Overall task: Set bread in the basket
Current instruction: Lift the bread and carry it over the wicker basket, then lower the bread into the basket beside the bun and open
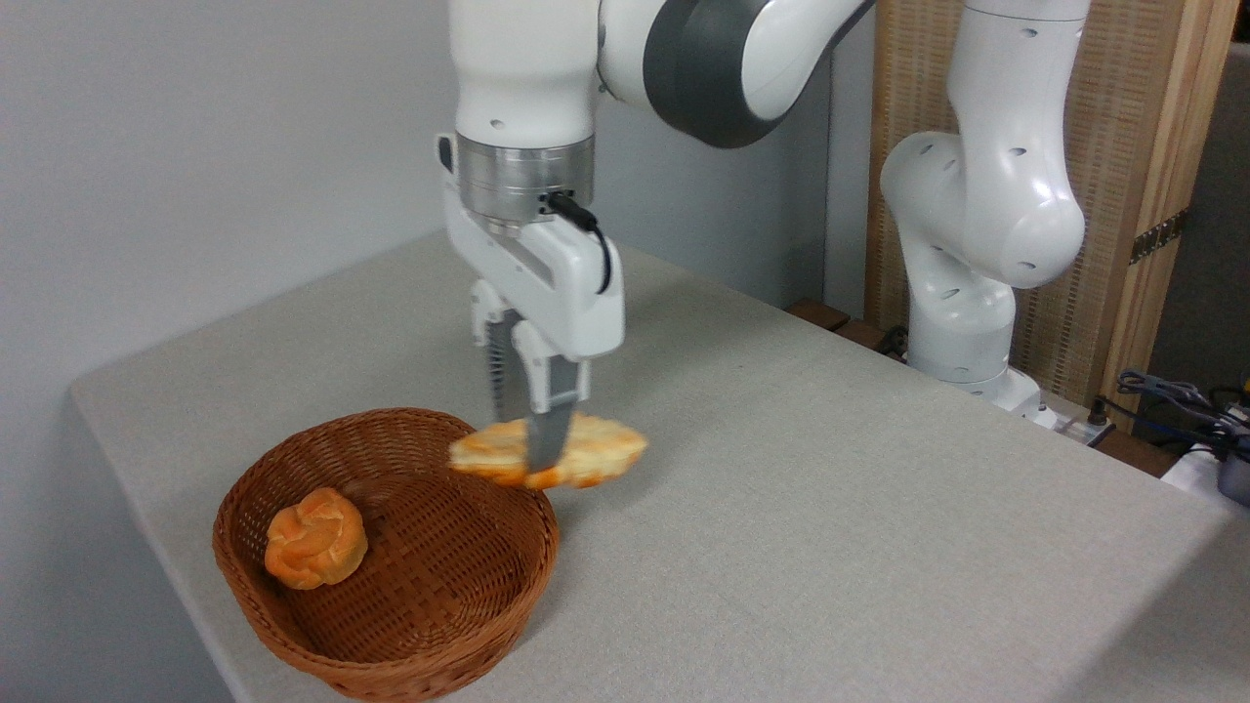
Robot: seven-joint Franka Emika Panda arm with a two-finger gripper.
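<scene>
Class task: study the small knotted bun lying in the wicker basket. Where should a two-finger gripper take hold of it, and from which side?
Grip the bun across its rounded middle, coming straight down from above: the basket wall probably blocks any sideways approach.

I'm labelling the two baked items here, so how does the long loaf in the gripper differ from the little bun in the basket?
The bread is long, flat and pale golden; the bun is small, round, knotted and more orange. The bread is held off the table by the gripper, over the rim of the basket; the bun rests inside the basket against its left wall. Both look baked, with browner edges.
</scene>
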